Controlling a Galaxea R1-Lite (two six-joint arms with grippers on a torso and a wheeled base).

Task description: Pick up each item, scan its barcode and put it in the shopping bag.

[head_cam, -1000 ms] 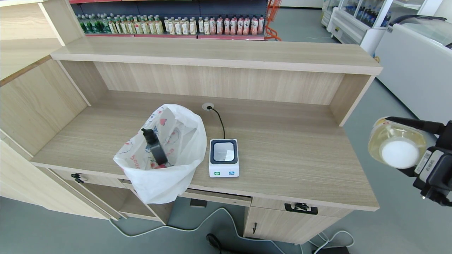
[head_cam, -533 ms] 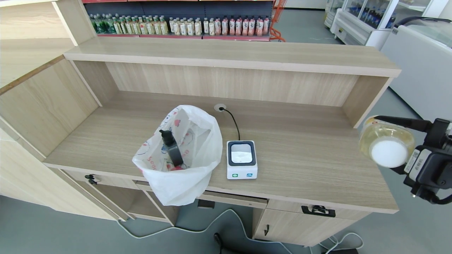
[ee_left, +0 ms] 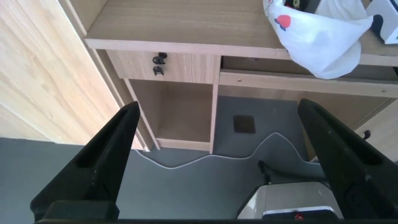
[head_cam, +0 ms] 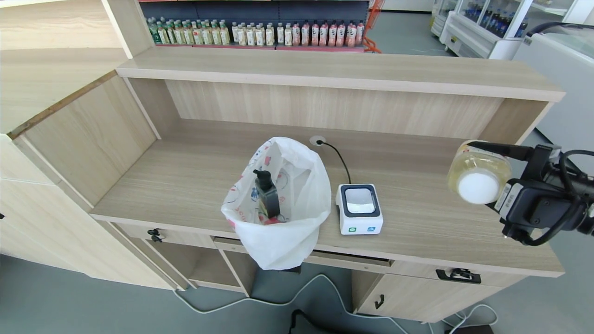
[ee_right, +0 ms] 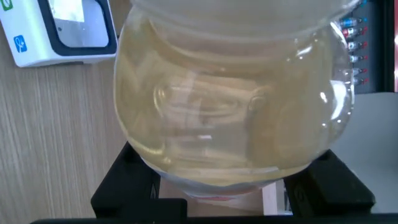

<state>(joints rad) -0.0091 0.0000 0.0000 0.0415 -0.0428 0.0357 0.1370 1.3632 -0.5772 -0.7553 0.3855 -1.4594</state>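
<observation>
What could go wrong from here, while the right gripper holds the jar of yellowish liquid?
1. The jar looks round and smooth; it might slip in the right gripper when it is turned toward the scanner.
2. The shopping bag hangs partly over the counter edge; a heavy jar dropped in could pull it off.
3. A black pump bottle stands in the bag; the jar could strike it.

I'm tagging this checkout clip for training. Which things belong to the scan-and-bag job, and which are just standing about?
Job: jar, held in the right gripper; barcode scanner; shopping bag; pump bottle inside it.
Standing about: drink bottles on the shelf; freezer cabinets; cables on the floor.
</observation>
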